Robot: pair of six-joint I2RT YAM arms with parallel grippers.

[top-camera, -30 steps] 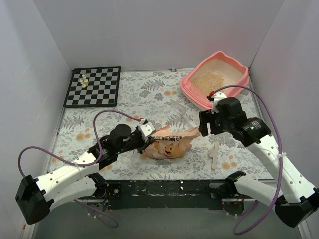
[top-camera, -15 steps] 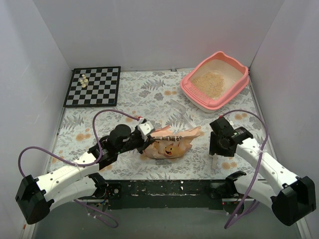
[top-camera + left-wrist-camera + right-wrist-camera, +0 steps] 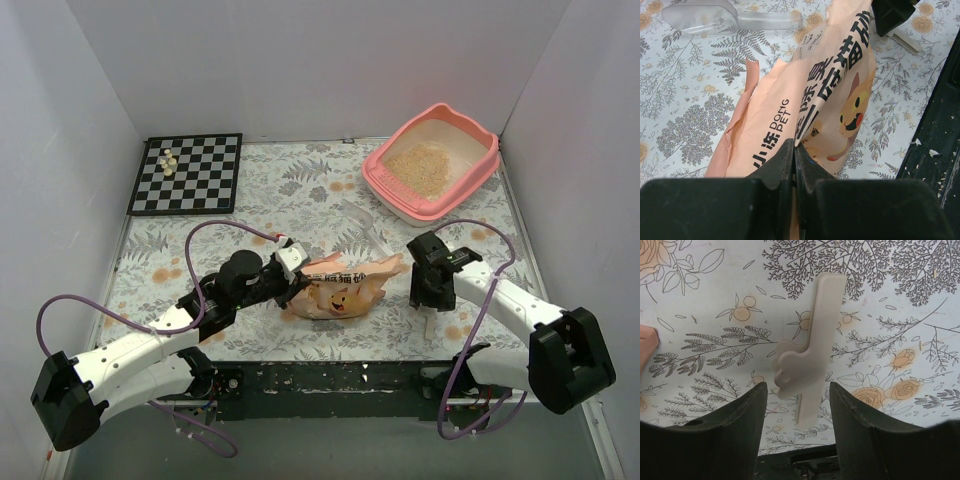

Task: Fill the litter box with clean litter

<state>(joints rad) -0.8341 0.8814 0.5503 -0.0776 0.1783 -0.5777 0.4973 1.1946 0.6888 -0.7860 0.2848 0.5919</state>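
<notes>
The pink litter box (image 3: 470, 180) stands at the back right, with a pile of beige clean litter (image 3: 420, 167) in it. An orange-peach litter bag (image 3: 345, 292) lies crumpled at the front centre. My left gripper (image 3: 298, 284) is shut on the bag's (image 3: 825, 100) folded edge, which sticks out between the closed jaws of the gripper (image 3: 794, 147). My right gripper (image 3: 426, 300) hangs low near the front right, open. Its jaws (image 3: 799, 395) straddle the near end of a beige bag clip (image 3: 812, 355) lying flat on the mat, with a gap on each side.
A clear plastic scoop (image 3: 365, 225) lies between the bag and the litter box, also seen as the scoop (image 3: 705, 17) in the left wrist view. A chessboard (image 3: 188, 172) with a few pieces sits at the back left. The black table edge (image 3: 330, 378) runs along the front.
My right arm has swung from beside the litter box down to the front right, over the beige clip, and its jaws have narrowed somewhat. The left gripper and bag have not moved.
</notes>
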